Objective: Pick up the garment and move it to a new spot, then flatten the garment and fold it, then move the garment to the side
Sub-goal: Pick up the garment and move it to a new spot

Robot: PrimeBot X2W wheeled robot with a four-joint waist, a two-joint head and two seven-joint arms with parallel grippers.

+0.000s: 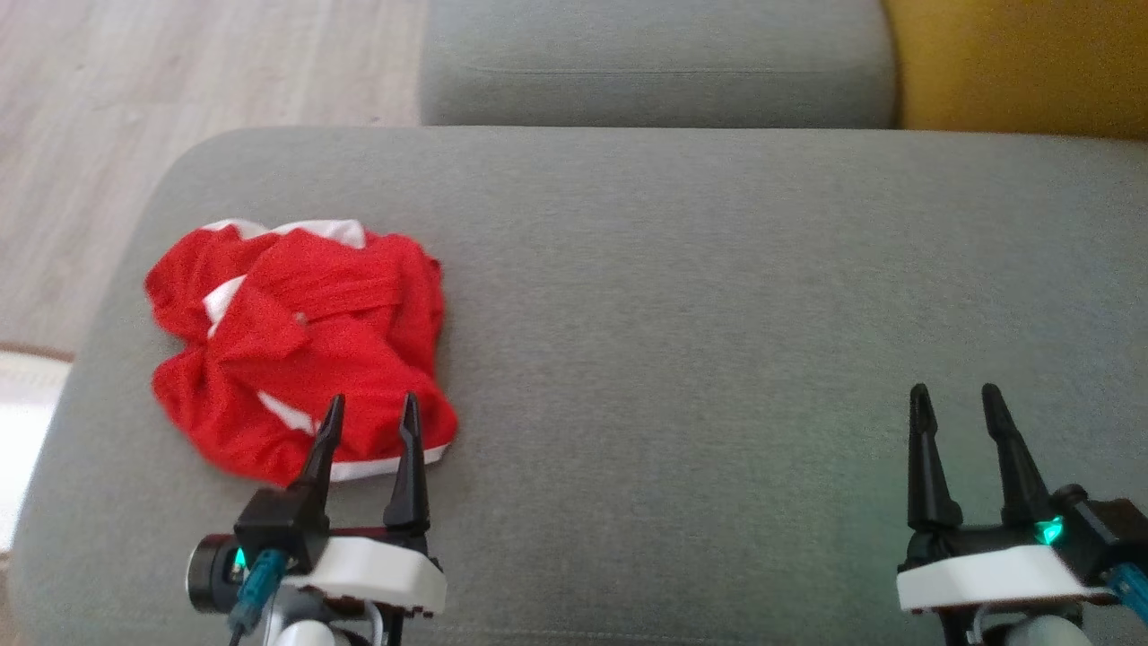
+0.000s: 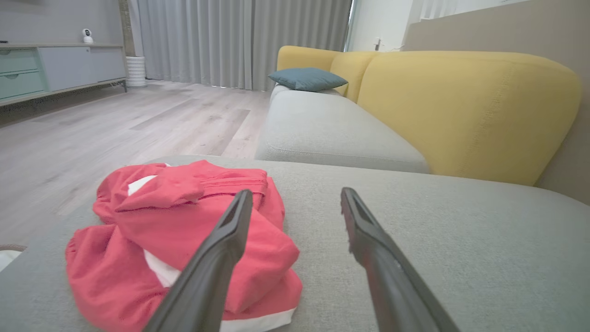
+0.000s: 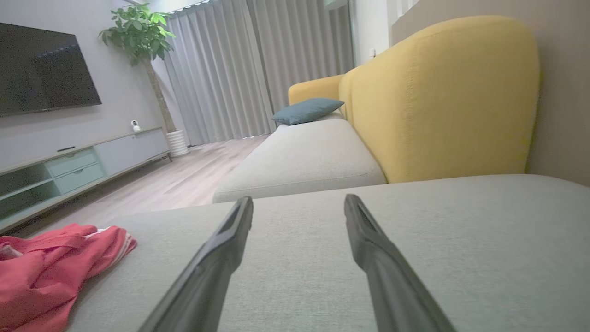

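Pale wood floor (image 1: pixel 179 72) runs along the left of the sofa. The wide grey seat cushion (image 1: pixel 717 314) in front of the robot is the work surface. A second grey cushion (image 1: pixel 655 63) adjoins its far edge. The yellow backrest (image 1: pixel 1022 63) stands at the far right. A teal pillow (image 2: pixel 306 78) lies at the far end of the second cushion, against the backrest.

The garment (image 1: pixel 300 345), red with white trim, lies crumpled in a heap on the left part of the wide cushion, near its left edge. It is neither spread nor folded.

The left gripper (image 1: pixel 372 399) is at the near edge of the heap, jaws apart and empty. Its outer finger overlaps the red cloth, the inner one bare cushion; contact with the cloth cannot be confirmed.

The right gripper (image 1: pixel 954 391) is over bare cushion at the right, well apart from the garment. Its jaws are spread and hold nothing.
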